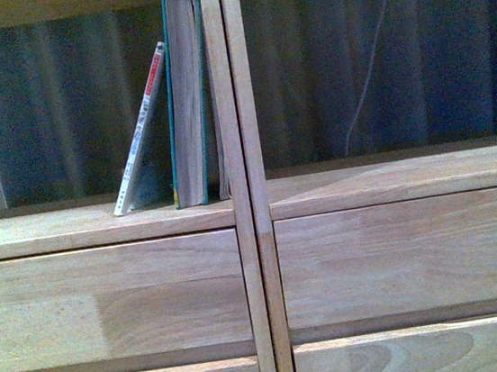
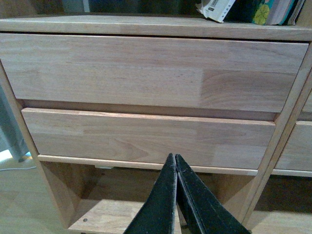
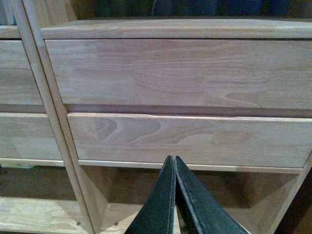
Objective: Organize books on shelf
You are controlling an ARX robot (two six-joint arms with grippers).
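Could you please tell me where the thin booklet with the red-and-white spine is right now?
In the front view, the thin booklet stands on the shelf's left column board, leaning rightward toward the upright teal book beside the central divider.

My left gripper (image 2: 176, 163) ends in two long, flat, matte black fingers tapering to thin tips; my right gripper (image 3: 175, 163) looks the same.

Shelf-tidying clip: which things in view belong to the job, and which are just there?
Part of the job:
leaning booklet
teal book, upright
pale volume against the divider
shelf
left gripper and right gripper, both shut, empty

Just there:
curtain behind the shelf
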